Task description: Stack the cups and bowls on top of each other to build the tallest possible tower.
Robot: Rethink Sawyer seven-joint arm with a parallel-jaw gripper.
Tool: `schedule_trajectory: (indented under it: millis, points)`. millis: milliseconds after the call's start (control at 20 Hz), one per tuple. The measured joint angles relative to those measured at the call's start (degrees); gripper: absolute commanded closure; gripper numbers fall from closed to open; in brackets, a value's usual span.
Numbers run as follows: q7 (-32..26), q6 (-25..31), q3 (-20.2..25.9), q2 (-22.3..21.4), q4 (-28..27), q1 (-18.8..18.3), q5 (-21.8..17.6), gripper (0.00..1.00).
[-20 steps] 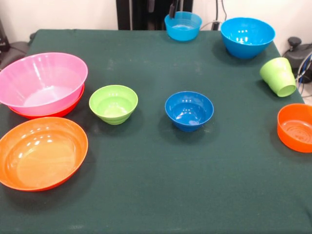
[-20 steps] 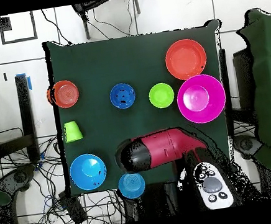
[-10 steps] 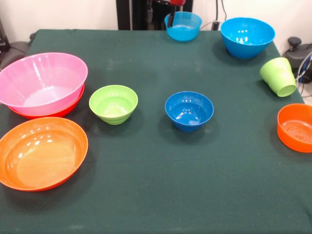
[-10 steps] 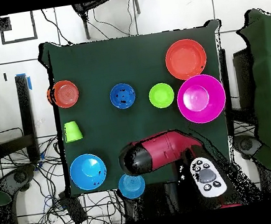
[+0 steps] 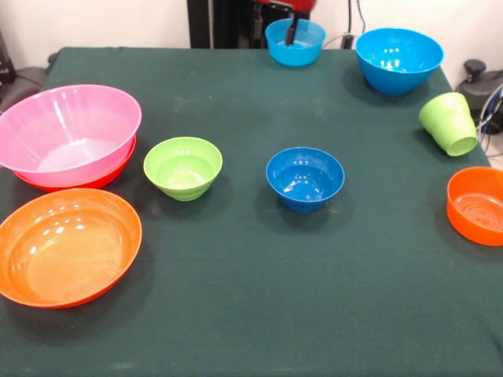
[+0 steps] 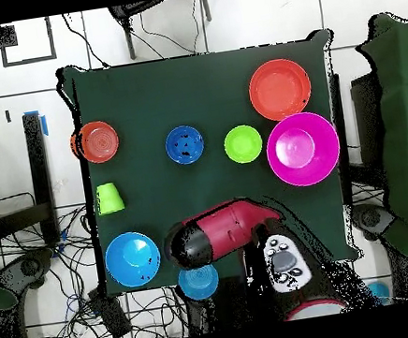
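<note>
Pink bowl (image 5: 69, 133): far left of the desk (image 5: 236, 298), nested in a wide orange bowl (image 5: 102, 179) whose rim shows beneath it; together they form the only stack.
Second wide orange bowl (image 5: 67, 247): just in front of that stack, alone, upright.
Lime green bowl (image 5: 182, 166): right of the pink bowl, standing apart from it.
Dark blue bowl (image 5: 305, 177): near the desk's middle, on its own.
Small sky blue bowl (image 5: 295, 42): at the far edge, upright.
Hand (image 5: 291, 31): dark tip reaching down into the small sky blue bowl beneath the red arm (image 6: 222, 233); it is open.
Large sky blue bowl (image 5: 398, 59): far right corner, upright.
Lime green cup (image 5: 449, 123): near the right edge, tipped on its side.
Smaller orange bowl (image 5: 478, 205): at the right edge, in front of the cup, partly cut off.
</note>
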Motion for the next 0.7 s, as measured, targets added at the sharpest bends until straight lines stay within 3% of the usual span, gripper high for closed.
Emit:
schedule_trajectory:
  millis: [200,250,450,700]
  points:
    - [0.66,0.0,-1.76,1.01,-0.14,6.6,1.77,0.0]
    - [1.42,0.0,-2.71,1.46,-0.26,10.36,3.22,0.0]
    - [2.99,-0.01,-3.95,1.91,-0.51,15.73,6.04,0.0]
    - [4.24,0.0,-5.53,1.86,-0.53,19.4,8.78,0.0]
